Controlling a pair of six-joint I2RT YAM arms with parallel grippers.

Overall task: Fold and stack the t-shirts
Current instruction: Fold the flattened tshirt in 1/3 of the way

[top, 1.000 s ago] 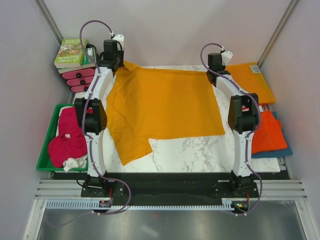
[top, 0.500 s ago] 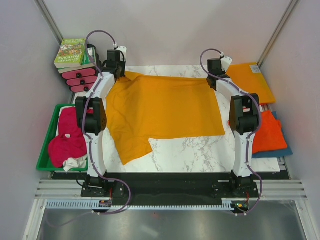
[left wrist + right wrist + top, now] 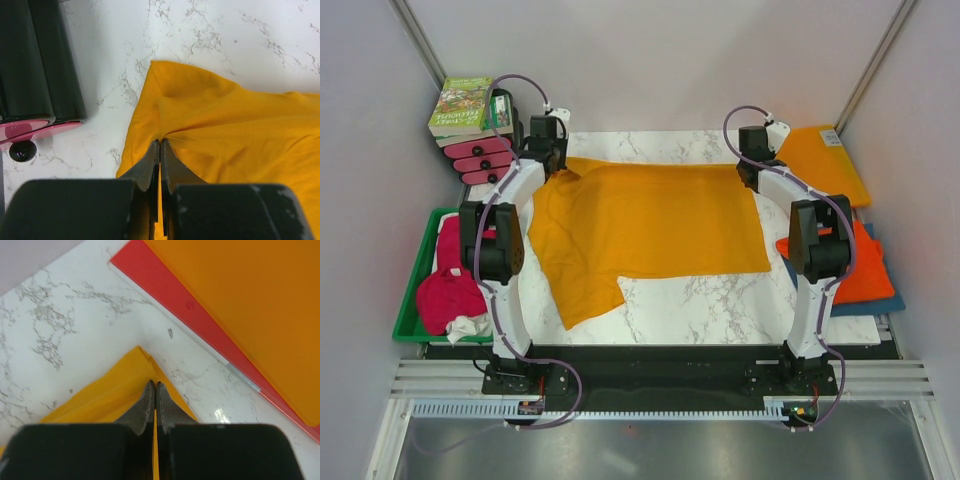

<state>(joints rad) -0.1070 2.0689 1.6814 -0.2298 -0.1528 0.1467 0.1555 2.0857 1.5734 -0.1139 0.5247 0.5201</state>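
A golden-orange t-shirt (image 3: 650, 225) lies spread across the middle of the marble table (image 3: 720, 300), one sleeve pointing to the near left. My left gripper (image 3: 552, 162) is shut on its far left corner; the left wrist view has the cloth (image 3: 240, 135) pinched at the tips of that gripper (image 3: 160, 142). My right gripper (image 3: 753, 170) is shut on the far right corner, and the right wrist view shows that gripper (image 3: 154, 384) nipping the folded corner (image 3: 110, 395). A red-orange t-shirt (image 3: 855, 265) rests on a blue one (image 3: 868, 305) at the right. A magenta-pink t-shirt (image 3: 445, 290) is bundled in the green tray (image 3: 410, 300).
Stiff orange sheet (image 3: 825, 160) over a red sheet (image 3: 165, 287) lies at the back right, close to the right gripper. Books (image 3: 465, 105) and pink-and-black cases (image 3: 480, 155) are stacked at the back left, beside the left gripper. A white cloth (image 3: 470, 325) lies in the tray.
Both grippers, still shut on the shirt's far corners, have moved toward the near side and lower. The shirt's far edge has come with them.
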